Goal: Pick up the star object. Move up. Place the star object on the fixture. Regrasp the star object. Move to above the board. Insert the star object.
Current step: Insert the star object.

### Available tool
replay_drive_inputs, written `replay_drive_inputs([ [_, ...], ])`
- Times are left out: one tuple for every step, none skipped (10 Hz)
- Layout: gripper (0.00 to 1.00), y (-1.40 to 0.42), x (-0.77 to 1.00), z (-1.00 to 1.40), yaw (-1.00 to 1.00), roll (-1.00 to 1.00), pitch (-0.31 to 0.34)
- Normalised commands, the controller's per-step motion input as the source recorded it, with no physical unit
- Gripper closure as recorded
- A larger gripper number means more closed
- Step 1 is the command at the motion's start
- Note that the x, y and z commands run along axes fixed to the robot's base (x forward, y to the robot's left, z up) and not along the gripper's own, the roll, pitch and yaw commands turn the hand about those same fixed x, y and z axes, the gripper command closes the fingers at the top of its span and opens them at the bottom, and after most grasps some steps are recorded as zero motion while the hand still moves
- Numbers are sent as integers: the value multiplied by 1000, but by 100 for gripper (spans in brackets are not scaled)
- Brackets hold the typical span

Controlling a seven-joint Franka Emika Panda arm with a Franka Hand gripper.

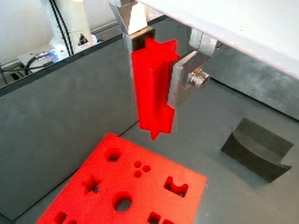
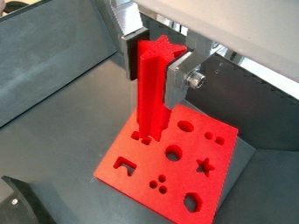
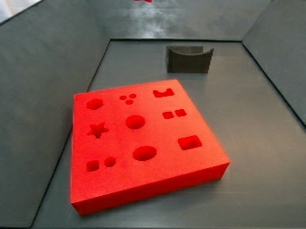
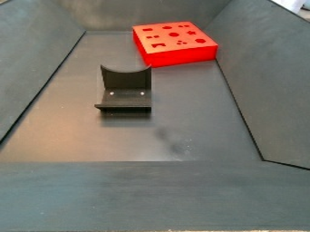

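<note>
My gripper [image 1: 156,66] [image 2: 153,70] is shut on the star object [image 1: 153,96] [image 2: 149,105], a long bright red peg with a star-shaped end face. It hangs upright between the silver fingers [image 1: 181,83]. Below it lies the board [image 1: 111,206] [image 2: 140,179], a thick red slab with a star-shaped hole [image 1: 90,185] [image 2: 205,165] among its other holes. In both wrist views the peg's lower end hangs away from the star hole. Both side views show the board [image 3: 162,183] [image 4: 206,54] without the gripper. A red speck [image 3: 146,2] shows at one frame edge.
The fixture [image 3: 189,58] [image 4: 125,91], a small dark block with a curved notch, stands on the grey floor apart from the board; both wrist views catch it too, fixture [image 1: 260,147] [image 2: 17,206]. Sloping grey walls [image 4: 36,82] surround the floor.
</note>
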Motion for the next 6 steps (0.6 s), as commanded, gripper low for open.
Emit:
replay_drive_inputs([
  [100,-23,-289,-294,-60,0,-81],
  [100,-160,-237,-440,-126,0,-43],
  [100,-263,-417,-557,-277,-67,-50],
  [100,-229,-526,-494,-366,-126,-49],
  [100,-257,-391,-483,-377,-131,-39],
  [100,-249,-400,-540,-523,-171,-83],
])
